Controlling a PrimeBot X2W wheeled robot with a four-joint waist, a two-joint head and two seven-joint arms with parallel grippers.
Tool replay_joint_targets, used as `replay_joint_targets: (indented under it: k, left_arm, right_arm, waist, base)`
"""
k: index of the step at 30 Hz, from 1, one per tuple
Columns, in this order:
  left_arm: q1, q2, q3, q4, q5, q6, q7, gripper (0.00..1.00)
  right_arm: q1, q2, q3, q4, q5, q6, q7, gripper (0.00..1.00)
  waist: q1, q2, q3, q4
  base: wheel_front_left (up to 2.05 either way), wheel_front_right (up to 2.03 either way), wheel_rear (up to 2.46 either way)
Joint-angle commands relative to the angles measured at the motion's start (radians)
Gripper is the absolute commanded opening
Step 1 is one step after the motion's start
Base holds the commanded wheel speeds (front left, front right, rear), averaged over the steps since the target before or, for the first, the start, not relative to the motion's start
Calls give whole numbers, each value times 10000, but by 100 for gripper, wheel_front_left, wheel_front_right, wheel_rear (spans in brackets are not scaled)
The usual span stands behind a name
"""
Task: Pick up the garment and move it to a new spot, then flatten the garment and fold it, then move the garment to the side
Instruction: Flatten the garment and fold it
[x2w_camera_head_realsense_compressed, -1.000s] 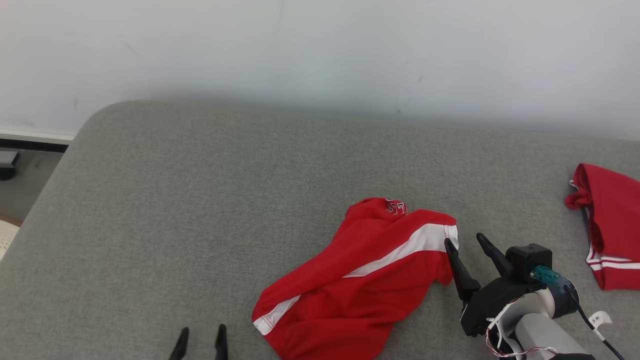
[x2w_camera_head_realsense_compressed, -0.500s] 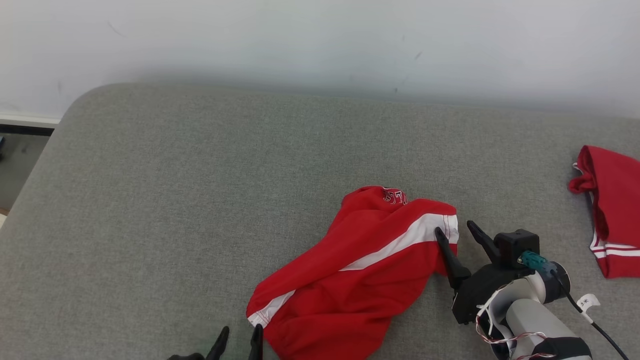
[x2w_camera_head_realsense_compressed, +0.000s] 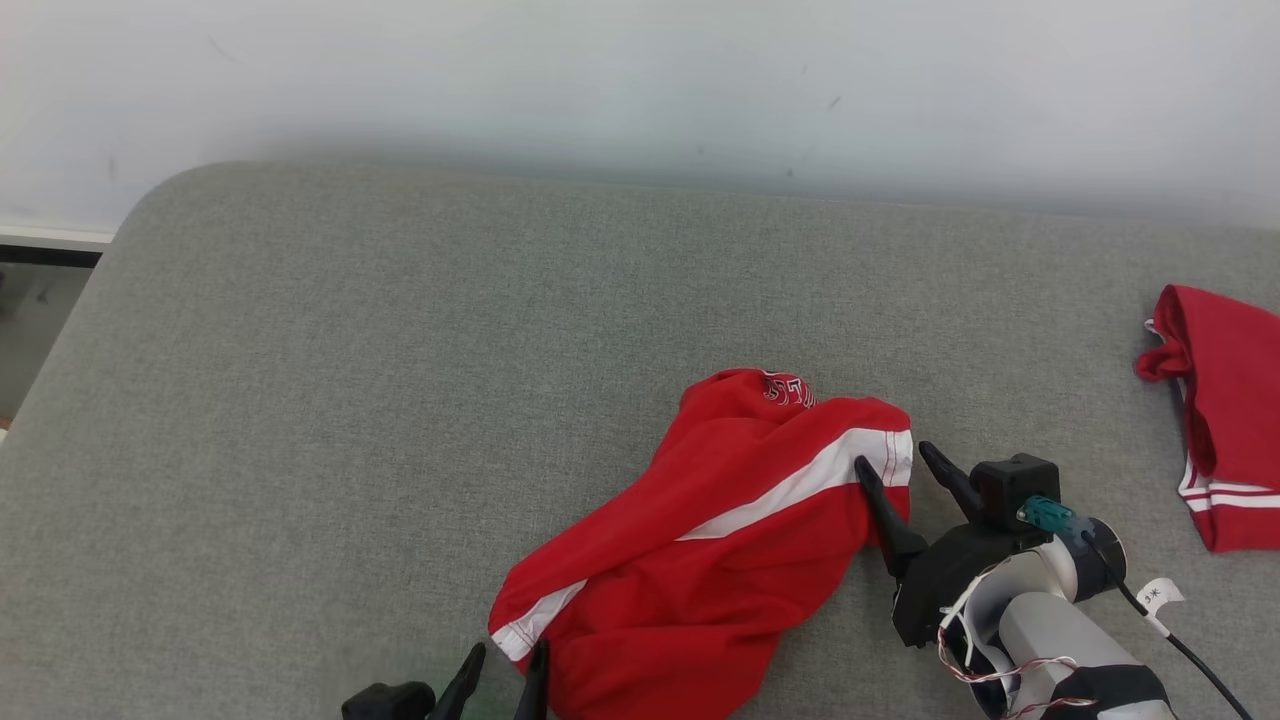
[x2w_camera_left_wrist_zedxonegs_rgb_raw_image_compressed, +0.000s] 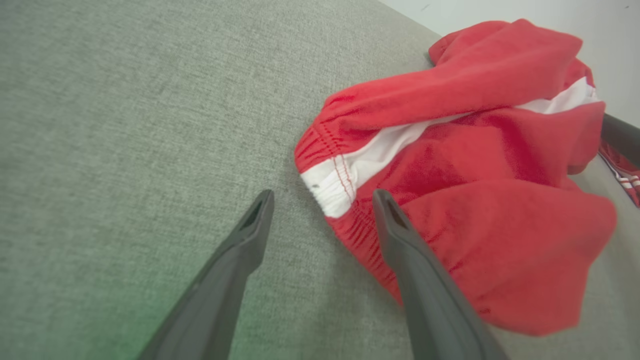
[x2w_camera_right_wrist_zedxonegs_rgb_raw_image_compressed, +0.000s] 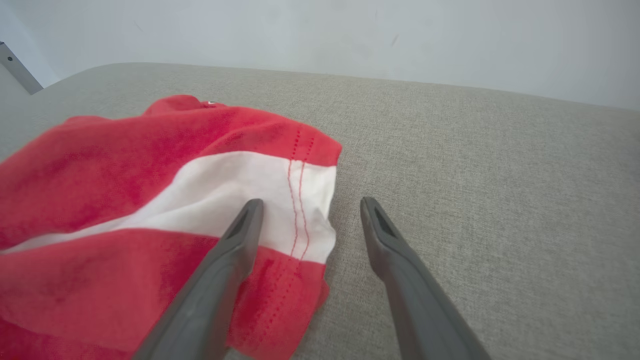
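Note:
A crumpled red garment (x2w_camera_head_realsense_compressed: 700, 540) with a white stripe lies on the grey cushioned surface (x2w_camera_head_realsense_compressed: 400, 380). My right gripper (x2w_camera_head_realsense_compressed: 893, 458) is open at the garment's right hem, one finger over the striped edge (x2w_camera_right_wrist_zedxonegs_rgb_raw_image_compressed: 305, 210) and the other over bare cushion. My left gripper (x2w_camera_head_realsense_compressed: 506, 662) is open at the garment's lower-left corner; in the left wrist view its fingers straddle the white hem end (x2w_camera_left_wrist_zedxonegs_rgb_raw_image_compressed: 332, 187). Nothing is held by either gripper.
A second red garment (x2w_camera_head_realsense_compressed: 1225, 440) with white stripes lies at the right edge. A white wall (x2w_camera_head_realsense_compressed: 640, 80) runs behind the cushion. The cushion's rounded left edge (x2w_camera_head_realsense_compressed: 90, 300) drops to a floor strip.
The left gripper has moved right to the garment's lower-left corner. The right gripper has shifted left onto the striped hem. The camera has tilted a little.

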Motion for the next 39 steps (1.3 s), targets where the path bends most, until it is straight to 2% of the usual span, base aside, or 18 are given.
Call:
replay_joint_targets:
  k: [1, 7, 8, 9, 10, 18, 21, 26, 29, 32, 36, 39]
  left_arm:
    - [-230, 24, -8, 66, -86, -43, -17, 100]
    - [-409, 21, -237, 337, -487, -65, -17, 100]
    - [-420, 20, -295, 386, -603, -68, -17, 92]
    - [-459, 23, -324, 393, -751, -71, -17, 38]
    - [-517, 24, -320, 365, -903, -51, -17, 0]
    - [-631, 26, -362, 443, -1243, -57, -19, 0]
    - [-245, 24, -125, -37, -898, -59, -17, 0]
    - [336, 197, 126, -986, -362, -61, -19, 0]
    - [335, 642, 6, -1681, -141, -61, -17, 0]
    - [-355, 1063, -325, -2016, -258, -62, 23, 0]
    - [-2141, 1947, -1105, -2305, -452, -61, 715, 0]
    - [-3987, 2571, -1458, -2387, -1169, -59, 1509, 0]
  right_arm:
    - [0, 23, 41, 13, 89, -17, -16, 100]
    - [7, 31, 199, 13, 193, -17, -16, 100]
    - [33, 59, 260, 85, 245, -17, -14, 78]
    - [28, 96, 339, 140, 298, -19, -14, 0]
    - [-7, 131, 400, 168, 347, -17, -15, 0]
    - [15, 15, 567, 87, 600, -17, -15, 0]
    - [465, -67, 615, -279, 800, -17, -15, 0]
    - [1135, -586, 675, -1249, 1278, -18, -15, 0]
    - [1339, -1011, 779, -1992, 1768, -18, -15, 0]
    - [950, -1248, 927, -2525, 2122, -18, 54, 0]
    - [-224, -1526, 1161, -3100, 2550, -18, 592, 0]
    - [-1521, -1523, 1130, -3230, 3157, -18, 1365, 0]
  waist:
    - [-1, -1, -2, -20]
    - [-1, -1, -31, -60]
    - [-1, -1, -42, -61]
    - [-1, -1, -54, -61]
    - [-1, -1, -66, -63]
    - [-1, -1, -258, -14]
    - [-1, -1, -509, -14]
    - [-1, -1, -738, -71]
    - [-1, -1, -698, -205]
    - [-1, -1, -483, -366]
    - [-1, -1, 52, -639]
    - [-1, -1, 640, -863]
  base:
    - [0, 0, 0]
    - [0, 0, 0]
    - [0, 0, 0]
    - [0, 0, 0]
    - [0, 0, 0]
    - [0, 0, 0]
    - [0, 0, 0]
    - [0, 0, 0]
    - [0, 0, 0]
    - [0, 0, 0]
    - [0, 0, 0]
    - [0, 0, 0]
